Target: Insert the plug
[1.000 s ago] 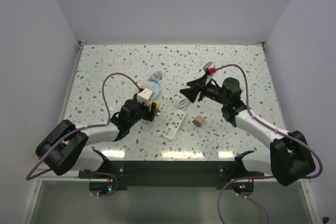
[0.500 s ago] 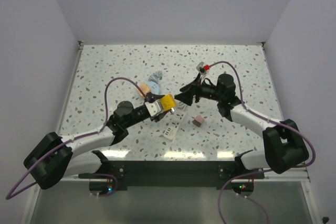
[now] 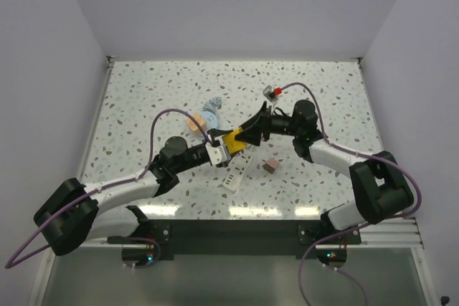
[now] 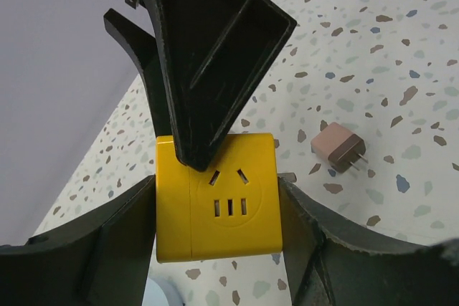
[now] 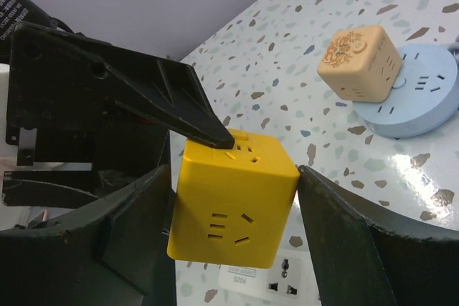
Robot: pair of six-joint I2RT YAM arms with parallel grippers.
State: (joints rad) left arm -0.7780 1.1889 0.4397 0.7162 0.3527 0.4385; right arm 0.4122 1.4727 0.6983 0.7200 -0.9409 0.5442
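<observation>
One boxy plug (image 4: pixel 336 150), glossy yellow cube (image 4: pixel 215 209)

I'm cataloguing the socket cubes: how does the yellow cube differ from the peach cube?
The yellow cube is gripped off the table by the left gripper alone; the peach cube sits untouched at the edge of a blue socket disc. The yellow cube's faces are plain; the peach cube carries a printed ornament on one face. Both are boxy with socket slots.

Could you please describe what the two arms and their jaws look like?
The left arm and right arm have white links with black joints. Each trails a purple cable. The jaws are black, wedge-shaped plastic. A red tab sits by the right wrist.
</observation>
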